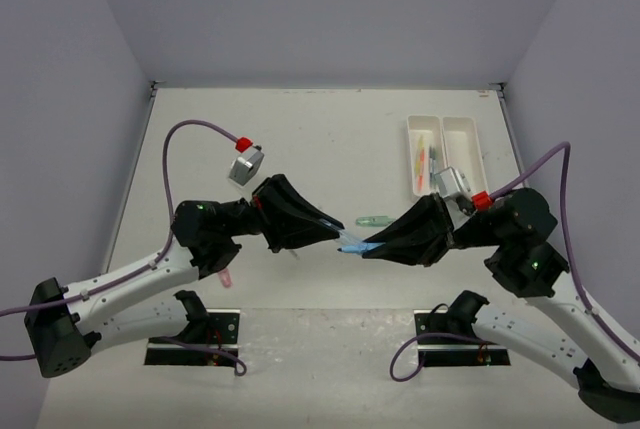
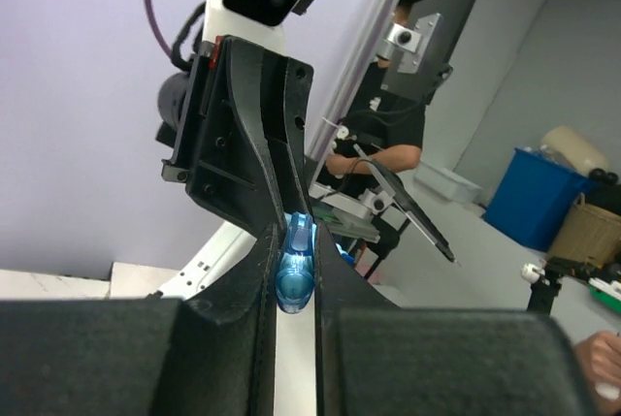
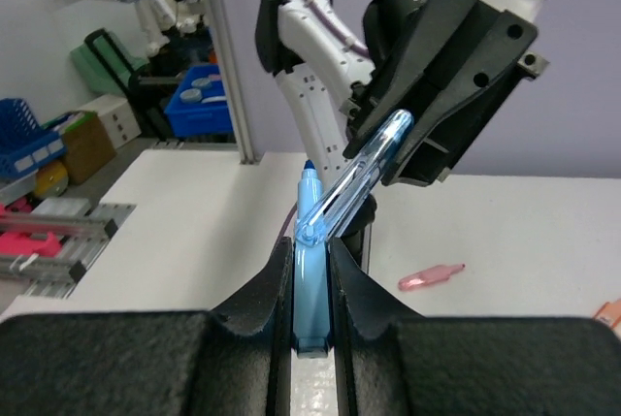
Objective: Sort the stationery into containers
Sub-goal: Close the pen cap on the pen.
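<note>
My two grippers meet tip to tip above the middle of the table. The right gripper is shut on a light-blue marker whose dark-blue tip points away, uncapped. The left gripper is shut on a clear blue cap. In the right wrist view that cap slants down and its end touches the marker just past my fingertips. From above, the cap bridges the gap between the grippers. Two white containers stand at the back right: the left one holds several coloured pens, and the right one looks empty.
A green pen lies just behind the right gripper. A pink cap lies under the left arm near its base and shows in the right wrist view as well. An orange piece pokes in at that view's right edge.
</note>
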`<state>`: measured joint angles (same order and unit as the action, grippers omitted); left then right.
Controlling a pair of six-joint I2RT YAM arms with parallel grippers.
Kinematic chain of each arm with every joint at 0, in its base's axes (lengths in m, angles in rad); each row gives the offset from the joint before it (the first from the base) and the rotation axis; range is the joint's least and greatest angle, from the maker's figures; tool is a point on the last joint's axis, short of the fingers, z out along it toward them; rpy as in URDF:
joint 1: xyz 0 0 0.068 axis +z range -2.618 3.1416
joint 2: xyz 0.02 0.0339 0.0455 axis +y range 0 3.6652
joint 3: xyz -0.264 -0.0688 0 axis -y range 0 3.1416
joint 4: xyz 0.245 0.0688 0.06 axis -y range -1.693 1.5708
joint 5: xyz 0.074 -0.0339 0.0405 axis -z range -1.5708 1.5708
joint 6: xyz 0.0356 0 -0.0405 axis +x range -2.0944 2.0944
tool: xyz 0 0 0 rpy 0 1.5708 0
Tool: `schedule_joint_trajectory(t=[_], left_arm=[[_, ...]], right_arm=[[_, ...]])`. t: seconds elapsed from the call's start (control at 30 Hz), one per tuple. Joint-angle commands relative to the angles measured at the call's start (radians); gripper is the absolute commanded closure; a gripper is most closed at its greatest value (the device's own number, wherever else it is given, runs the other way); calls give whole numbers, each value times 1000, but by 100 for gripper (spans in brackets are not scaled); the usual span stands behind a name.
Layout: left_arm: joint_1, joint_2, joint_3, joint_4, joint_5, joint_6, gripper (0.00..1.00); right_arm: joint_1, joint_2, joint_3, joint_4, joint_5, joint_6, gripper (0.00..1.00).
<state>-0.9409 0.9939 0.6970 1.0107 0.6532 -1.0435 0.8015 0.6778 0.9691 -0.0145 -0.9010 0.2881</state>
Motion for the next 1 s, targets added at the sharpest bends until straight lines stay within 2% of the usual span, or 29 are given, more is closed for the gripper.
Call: schedule_joint_trajectory(t=[0.0, 0.13, 0.33, 0.5, 0.97], left_arm=[[-7, -82, 50, -181, -99, 122, 100], [-7, -165, 48, -336, -262, 219, 100], [-7, -173, 75, -444, -324, 296, 100], [-7, -149, 87, -464, -336, 334, 100], [-8, -93, 57, -372, -271, 304, 100]], right_arm=[[-1, -11, 0, -19, 265, 44, 100], [-1, -36, -8, -59, 389, 94, 100], [2, -11, 15, -69, 425, 198, 100], [15, 2, 37, -92, 435, 213, 100], [17, 43, 10, 95, 329, 245, 100]])
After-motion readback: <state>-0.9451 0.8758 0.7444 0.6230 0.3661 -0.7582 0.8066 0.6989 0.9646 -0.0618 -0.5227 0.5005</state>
